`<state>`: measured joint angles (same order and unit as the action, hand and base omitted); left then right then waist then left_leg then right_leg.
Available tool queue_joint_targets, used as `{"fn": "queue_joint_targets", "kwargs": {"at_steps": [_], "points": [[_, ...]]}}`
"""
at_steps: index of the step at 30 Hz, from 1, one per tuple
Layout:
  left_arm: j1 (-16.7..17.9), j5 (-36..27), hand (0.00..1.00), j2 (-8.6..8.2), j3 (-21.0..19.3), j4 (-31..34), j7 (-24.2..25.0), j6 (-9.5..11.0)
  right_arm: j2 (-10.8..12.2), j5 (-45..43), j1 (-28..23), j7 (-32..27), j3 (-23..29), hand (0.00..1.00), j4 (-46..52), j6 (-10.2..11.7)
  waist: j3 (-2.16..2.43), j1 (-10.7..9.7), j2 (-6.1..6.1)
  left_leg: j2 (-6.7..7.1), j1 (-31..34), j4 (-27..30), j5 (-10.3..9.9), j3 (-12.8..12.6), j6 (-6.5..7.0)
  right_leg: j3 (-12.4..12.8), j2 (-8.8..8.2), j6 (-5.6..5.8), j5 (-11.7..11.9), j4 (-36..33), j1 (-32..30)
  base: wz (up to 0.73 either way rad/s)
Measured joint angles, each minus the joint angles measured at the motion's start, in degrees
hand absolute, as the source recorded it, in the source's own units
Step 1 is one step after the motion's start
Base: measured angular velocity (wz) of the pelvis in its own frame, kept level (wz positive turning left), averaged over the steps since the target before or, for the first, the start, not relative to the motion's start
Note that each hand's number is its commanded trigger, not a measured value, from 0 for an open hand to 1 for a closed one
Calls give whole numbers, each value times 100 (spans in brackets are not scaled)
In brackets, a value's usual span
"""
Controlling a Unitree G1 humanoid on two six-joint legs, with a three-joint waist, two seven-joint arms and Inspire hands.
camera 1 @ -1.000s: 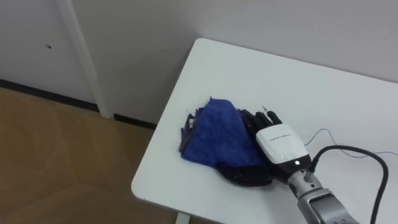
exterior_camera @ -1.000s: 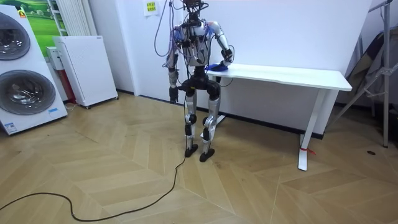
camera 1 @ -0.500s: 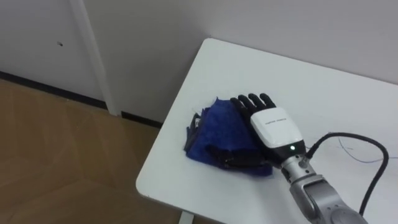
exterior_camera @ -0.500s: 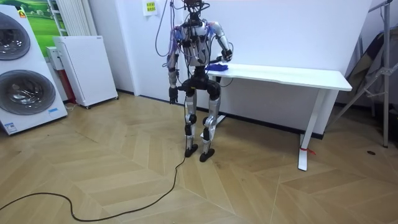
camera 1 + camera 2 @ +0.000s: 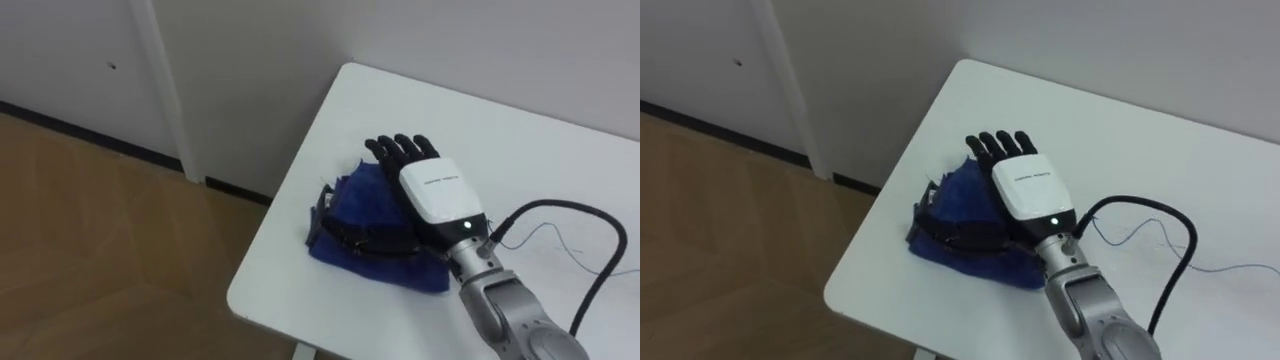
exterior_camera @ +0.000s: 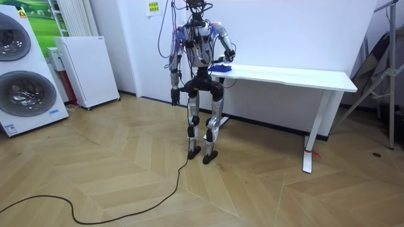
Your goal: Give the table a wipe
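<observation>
Under the fingers of the right hand lies the blue cloth, bunched on the white tabletop. The eye views give the detail. The fingers are straight and close together, held just above the cloth with the palm down. The thumb stretches out to their left across the folds, and nothing is pinched. Most of the cloth spreads left of the fingers and back beneath the palm, and the fingertips reach about to its far edge. Beyond the fingertips the tabletop runs bare to its rounded corner, and left of them its edge drops to the wooden floor.

The room view adds the stance. The robot stands upright at the table's end on the room view's left, with its right arm bent up so the hand is raised above the cloth. The left hand hangs beside its hip, well away from the tabletop, and I cannot tell how its fingers are set.
</observation>
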<state>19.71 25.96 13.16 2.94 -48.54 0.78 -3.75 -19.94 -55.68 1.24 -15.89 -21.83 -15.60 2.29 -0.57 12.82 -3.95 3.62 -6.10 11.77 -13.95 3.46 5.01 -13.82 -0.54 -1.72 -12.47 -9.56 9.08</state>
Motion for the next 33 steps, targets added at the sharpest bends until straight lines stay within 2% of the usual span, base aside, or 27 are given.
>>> {"fn": "queue_joint_targets", "kwargs": {"at_steps": [8,11,17,18,19,27,33], "points": [[-75,-8,0,-16,-50,-98,30,0,0,349,0,284,16,0,-651,-42,-13,-19,28,3,6,11,0,-9,0,-15,-4,1,-1,0,0,1],[-113,-5,0,-26,-46,-122,115,-5,-1,303,5,374,49,0,-665,-37,2,-117,59,10,41,51,0,3,0,-40,-10,1,-1,3,0,5],[-114,1,0,-27,-45,-164,119,-60,4,279,-4,398,49,0,-716,-35,23,-152,98,17,37,65,0,3,1,-26,-15,1,0,4,7,0],[-111,3,0,-30,-45,-164,119,-65,8,259,-13,374,49,63,-760,-29,24,-151,98,17,32,66,0,4,1,-24,-15,1,0,5,13,0],[-99,38,0,-40,-46,-164,119,-72,18,210,-19,280,50,100,-855,-13,27,-150,103,19,22,66,0,8,1,-23,-16,1,0,3,24,0],[-87,126,0,-78,-50,-164,112,-80,53,115,-8,-109,263,100,-1027,87,46,-160,112,28,-83,46,0,116,1,-30,-9,2,-1,8,177,7],[-56,182,0,-76,-264,-164,111,-118,58,128,-29,-248,350,100,-925,88,57,-159,126,23,-177,24,0,141,1,-32,-5,3,-1,2,280,4]]}}
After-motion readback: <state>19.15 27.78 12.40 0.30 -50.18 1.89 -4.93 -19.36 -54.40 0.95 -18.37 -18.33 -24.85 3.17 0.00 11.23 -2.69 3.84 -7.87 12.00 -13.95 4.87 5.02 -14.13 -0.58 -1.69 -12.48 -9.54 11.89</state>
